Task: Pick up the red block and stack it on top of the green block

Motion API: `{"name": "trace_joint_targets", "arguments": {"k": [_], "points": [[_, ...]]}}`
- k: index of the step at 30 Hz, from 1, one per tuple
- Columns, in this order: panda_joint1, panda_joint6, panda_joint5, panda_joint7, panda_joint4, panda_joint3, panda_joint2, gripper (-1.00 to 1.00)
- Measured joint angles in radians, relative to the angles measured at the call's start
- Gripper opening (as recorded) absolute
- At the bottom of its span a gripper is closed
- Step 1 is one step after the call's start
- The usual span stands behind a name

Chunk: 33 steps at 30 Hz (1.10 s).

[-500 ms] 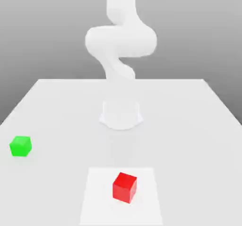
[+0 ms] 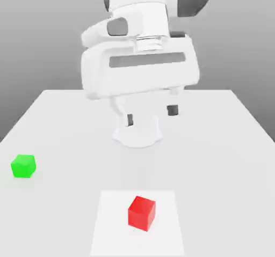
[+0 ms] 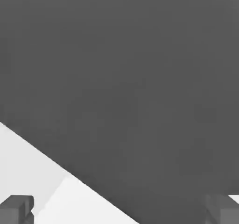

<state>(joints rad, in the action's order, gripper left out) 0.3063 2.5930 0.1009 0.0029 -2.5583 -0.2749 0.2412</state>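
red block (image 2: 142,213): on the pale patch (image 2: 107,224), near the surface's (image 2: 225,154) front edge, a little to the exterior view's right of centre.
green block (image 2: 23,166): on the surface, far to the exterior view's left, well apart from the red block, further back.
tool (image 2: 150,115): above the surface, behind the red block, before the arm's base (image 2: 137,135); fingers apart, nothing between.

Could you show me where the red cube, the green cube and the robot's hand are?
red block (image 2: 142,213): exterior view, front face.
green block (image 2: 23,166): exterior view, front face.
hand (image 2: 151,115): exterior view, midway between its two open fingertips.
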Motion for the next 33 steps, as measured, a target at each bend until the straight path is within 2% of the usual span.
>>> {"name": "trace_joint_targets", "arguments": {"k": [5,10,17,18,25,33], "points": [[0.027,0.083,0.011,-0.213,-0.073,-0.016,-0.155,0.00],[0.024,0.172,-0.034,-0.367,-0.139,-0.015,-0.298,0.00],[-0.051,0.334,0.110,-0.498,-0.115,0.093,-0.500,0.00],[-0.064,0.351,0.126,-0.510,-0.112,0.109,-0.522,-1.00],[-0.066,0.349,0.126,-0.510,-0.112,0.111,-0.523,-1.00],[-0.039,0.182,-0.053,-0.390,-0.146,0.021,-0.314,-1.00]]}}
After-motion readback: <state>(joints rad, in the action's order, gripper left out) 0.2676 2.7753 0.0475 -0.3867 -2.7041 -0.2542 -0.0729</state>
